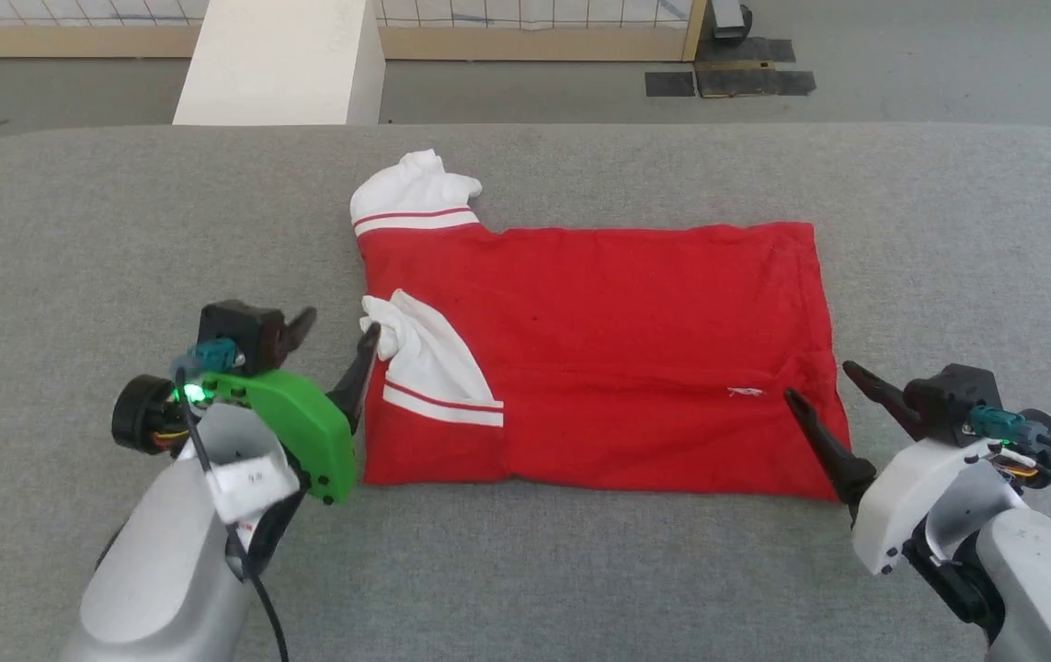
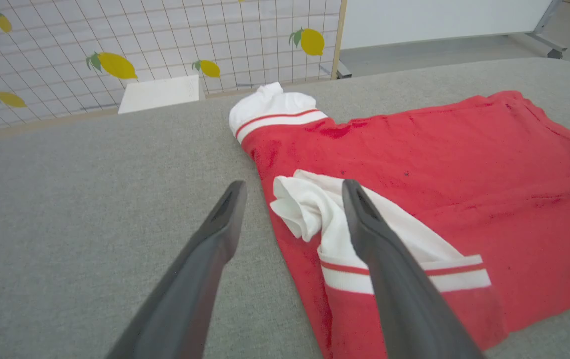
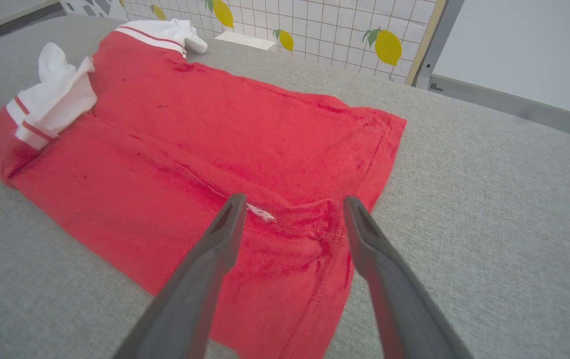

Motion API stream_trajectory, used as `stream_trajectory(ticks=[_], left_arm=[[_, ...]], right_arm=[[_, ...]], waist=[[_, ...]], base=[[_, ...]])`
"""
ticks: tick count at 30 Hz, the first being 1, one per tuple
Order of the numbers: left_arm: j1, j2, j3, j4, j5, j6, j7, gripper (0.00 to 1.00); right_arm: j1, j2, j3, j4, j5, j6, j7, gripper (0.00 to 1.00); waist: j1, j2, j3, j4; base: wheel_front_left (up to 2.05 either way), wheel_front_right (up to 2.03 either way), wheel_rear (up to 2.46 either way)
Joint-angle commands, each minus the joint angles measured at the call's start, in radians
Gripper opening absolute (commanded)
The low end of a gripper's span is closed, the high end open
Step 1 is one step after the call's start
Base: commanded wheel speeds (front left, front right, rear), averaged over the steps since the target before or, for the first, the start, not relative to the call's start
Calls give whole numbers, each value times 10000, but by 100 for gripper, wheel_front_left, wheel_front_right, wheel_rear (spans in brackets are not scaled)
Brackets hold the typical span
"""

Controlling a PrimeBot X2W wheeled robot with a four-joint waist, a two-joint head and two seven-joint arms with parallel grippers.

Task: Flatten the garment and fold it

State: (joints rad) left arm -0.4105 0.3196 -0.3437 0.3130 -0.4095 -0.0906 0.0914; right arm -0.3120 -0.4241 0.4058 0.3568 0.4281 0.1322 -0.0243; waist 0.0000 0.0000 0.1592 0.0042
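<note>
garment (image 1: 626, 349) lies folded on table (image 1: 74, 230); left claw (image 1: 339, 322), maybe touching its sleeve (image 1: 424, 354), and right claw (image 1: 819, 380) gape empty.

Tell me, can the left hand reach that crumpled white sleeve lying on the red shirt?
Probably yes. The left hand is open and sits right beside the white sleeve at the edge of the shirt, one finger close to its bunched end, with nothing lying between them.
</note>
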Motion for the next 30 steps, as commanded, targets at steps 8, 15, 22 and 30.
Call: stream_trajectory(ticks=[8, 15, 22, 30], left_arm=[[-620, 127, -430, 216, -1986, -308, 4096, 100], [-1364, 887, -1838, 823, -2033, -390, 6348, 100], [-1819, 1109, -3153, 1751, -1952, -398, 6853, 100], [-2096, 1216, -4220, 2424, -2759, -399, 6740, 0]], right_arm=[[301, 261, -407, -452, -344, -15, 313, 100], [194, 320, -431, -563, -399, -15, 454, 100], [64, 412, -308, -493, -385, -15, 473, 100], [-352, 73, -91, -591, -354, -15, 751, 100]], waist=[[0, 0, 185, -65], [0, 0, 200, -263], [0, 0, 271, -534], [0, 0, -41, -677]], base=[[0, 0, 0], [0, 0, 0], [0, 0, 0], [0, 0, 0]])
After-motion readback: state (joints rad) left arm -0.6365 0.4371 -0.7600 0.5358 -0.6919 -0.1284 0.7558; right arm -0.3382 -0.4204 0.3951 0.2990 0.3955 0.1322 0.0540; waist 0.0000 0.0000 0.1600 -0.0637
